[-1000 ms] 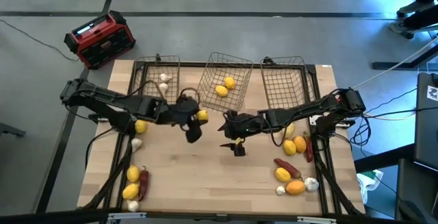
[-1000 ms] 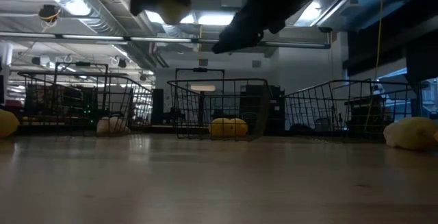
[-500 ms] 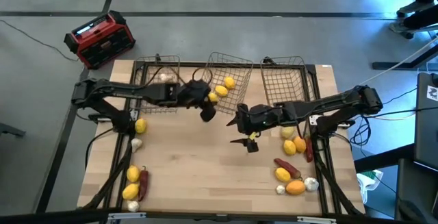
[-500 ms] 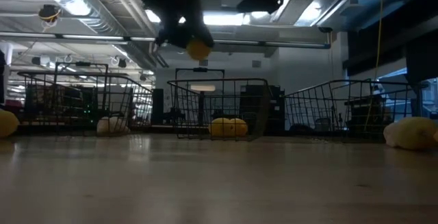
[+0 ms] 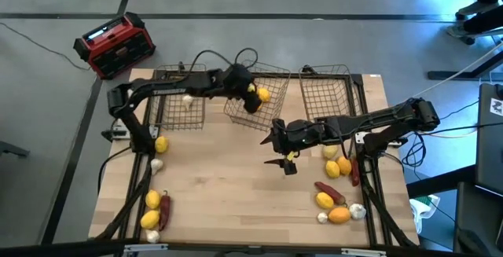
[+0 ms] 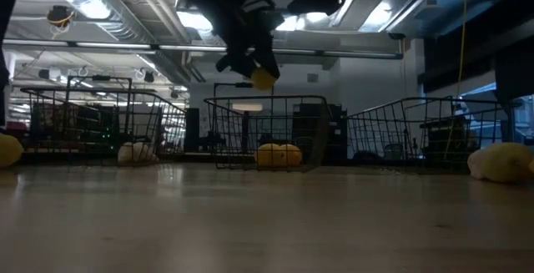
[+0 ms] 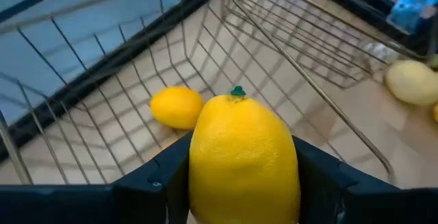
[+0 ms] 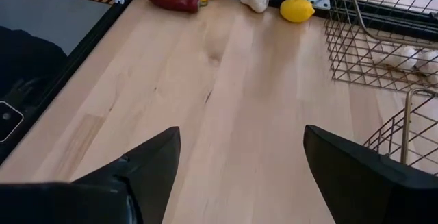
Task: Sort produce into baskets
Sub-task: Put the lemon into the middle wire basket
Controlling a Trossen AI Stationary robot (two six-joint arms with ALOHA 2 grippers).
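Delivery step of the sort: left gripper, its fingers closed against the sides of a lemon, hangs above the middle basket; one lemon already lies on that basket's mesh floor (a second shows beside it in the low view); the carried fruit sits clear of the rim, not yet released. Right gripper waits over bare table near the centre, fingers spread wide and holding nothing. By judgement, the next move calls for a slight descent inside the wire walls, then parting of the fingers so the lemon drops beside its fellows; remaining produce lies at both table edges.
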